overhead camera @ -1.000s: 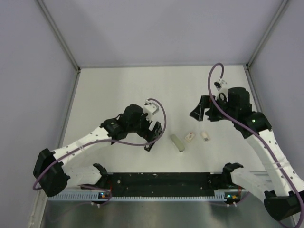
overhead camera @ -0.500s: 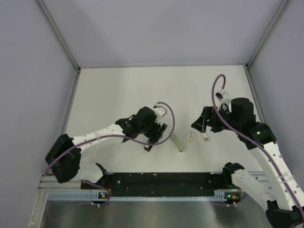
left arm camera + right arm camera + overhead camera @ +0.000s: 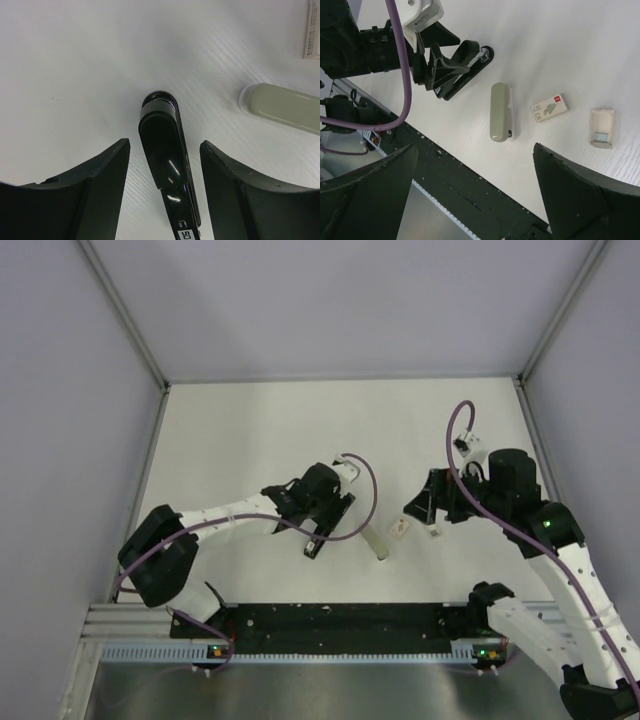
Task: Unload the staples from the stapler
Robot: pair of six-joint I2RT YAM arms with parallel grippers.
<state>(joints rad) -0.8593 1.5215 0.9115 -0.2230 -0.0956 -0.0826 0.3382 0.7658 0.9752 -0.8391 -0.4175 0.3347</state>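
Observation:
The slim black stapler (image 3: 165, 150) lies flat on the white table, closed. My left gripper (image 3: 165, 144) is open, with one finger on each side of the stapler's rounded end and a gap to the stapler on both sides. In the top view the left gripper (image 3: 325, 525) hangs over the stapler (image 3: 313, 546). The right wrist view shows the stapler (image 3: 475, 67) under the left arm. My right gripper (image 3: 422, 507) is open wide and empty, hovering above the table to the right. No staples show in the stapler.
A grey oblong bar (image 3: 376, 541) lies just right of the stapler, also in the left wrist view (image 3: 285, 106) and the right wrist view (image 3: 500, 112). A small labelled staple box (image 3: 549, 107) and its open tray holding staples (image 3: 601, 128) lie further right. A black rail (image 3: 340, 625) runs along the near edge.
My left gripper has moved right and come down over the stapler, its fingers now on both sides of it. My right gripper has shifted slightly toward the near edge. The stapler has not moved.

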